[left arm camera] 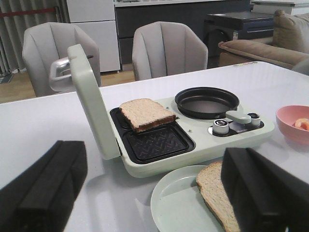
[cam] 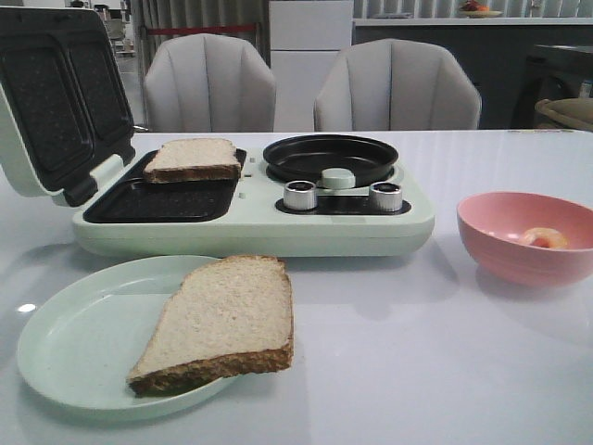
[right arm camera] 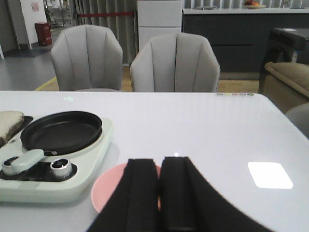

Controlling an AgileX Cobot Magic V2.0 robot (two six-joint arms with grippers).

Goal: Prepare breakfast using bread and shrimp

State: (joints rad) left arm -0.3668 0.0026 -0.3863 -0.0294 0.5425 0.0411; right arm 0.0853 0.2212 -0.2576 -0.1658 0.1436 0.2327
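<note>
two bread slices: one on pale green plate [cam: 65, 352] — slice on plate [cam: 222, 320], one on sandwich maker's grill plate — slice on grill [cam: 193, 158]. one shrimp [cam: 544, 238]. one pink bowl [cam: 519, 260]. one sandwich maker [cam: 250, 227]. one round black pan [cam: 330, 158]. two silver knobs [cam: 300, 195]. two grey chairs [cam: 209, 83].

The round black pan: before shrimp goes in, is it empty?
Empty: the round black pan shows only bare dark surface; the shrimp sits in the pink bowl.

Two broad, matte black fingers [left arm camera: 43, 193] on the left gripper [left arm camera: 154, 193], blocky and flat-faced. Same matte black on the right gripper [right arm camera: 160, 198], fingers [right arm camera: 137, 193] long and square-tipped.
</note>
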